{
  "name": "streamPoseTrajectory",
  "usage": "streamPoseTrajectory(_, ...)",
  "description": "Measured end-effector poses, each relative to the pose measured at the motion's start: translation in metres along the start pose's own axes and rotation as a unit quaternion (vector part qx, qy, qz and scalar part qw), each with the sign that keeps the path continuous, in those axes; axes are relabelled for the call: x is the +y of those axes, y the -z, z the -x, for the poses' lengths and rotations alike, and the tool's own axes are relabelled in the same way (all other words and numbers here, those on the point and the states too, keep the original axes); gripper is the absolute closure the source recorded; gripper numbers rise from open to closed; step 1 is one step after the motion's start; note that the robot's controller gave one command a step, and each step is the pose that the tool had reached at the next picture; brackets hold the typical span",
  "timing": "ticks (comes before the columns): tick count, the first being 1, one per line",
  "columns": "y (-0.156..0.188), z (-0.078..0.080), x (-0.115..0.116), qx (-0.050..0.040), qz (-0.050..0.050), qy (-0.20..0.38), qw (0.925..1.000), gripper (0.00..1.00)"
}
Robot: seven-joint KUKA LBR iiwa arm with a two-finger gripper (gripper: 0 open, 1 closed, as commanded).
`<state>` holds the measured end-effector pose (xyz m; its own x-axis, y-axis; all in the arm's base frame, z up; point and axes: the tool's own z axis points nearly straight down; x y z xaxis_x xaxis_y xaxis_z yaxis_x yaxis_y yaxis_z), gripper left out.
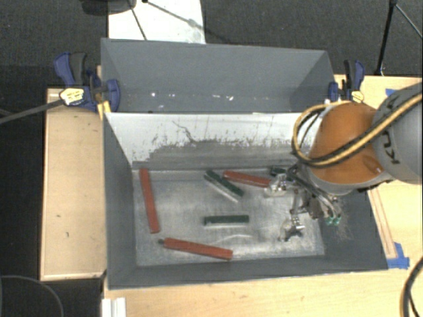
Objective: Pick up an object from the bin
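The end effector (293, 228) hangs low in the right front part of the grey metal bin (218, 78), pointing down at a bare, scuffed patch of the bin's floor. From here I cannot tell how far open it is. No item shows in its grip, and whether its tip touches the metal is unclear. Above it sits the arm's rounded orange cover (344, 144), looped with cables.

Six slim bars lie scattered across the bin floor, most to the left of the end effector. The closest is a green bar, partly hidden behind it; next is a red bar (248, 178) near the back wall, with its right end just beside the wrist. A pale green bar (223, 184) lies tilted against the red bar's left end. A dark green bar (226, 220) rests flat in the middle, near the end effector but apart from it. A second red bar (149, 201) runs along the left wall. A third red bar (195, 247) lies by the front edge.

The bin stands on a light wooden bench (264, 302), with dark carpet (26, 38) around it and a white sheet (168, 12) behind it.
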<state>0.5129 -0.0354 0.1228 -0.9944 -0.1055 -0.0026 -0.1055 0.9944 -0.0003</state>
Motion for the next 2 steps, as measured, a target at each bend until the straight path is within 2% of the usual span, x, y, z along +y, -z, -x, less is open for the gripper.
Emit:
streamPoseTrajectory(1,0.008,0.077,0.053,-0.0019,0.0,-0.014,0.9999,0.0)
streamPoseTrajectory(2,-0.003,0.08,0.058,0.0002,0.001,-0.012,0.9999,0.0)
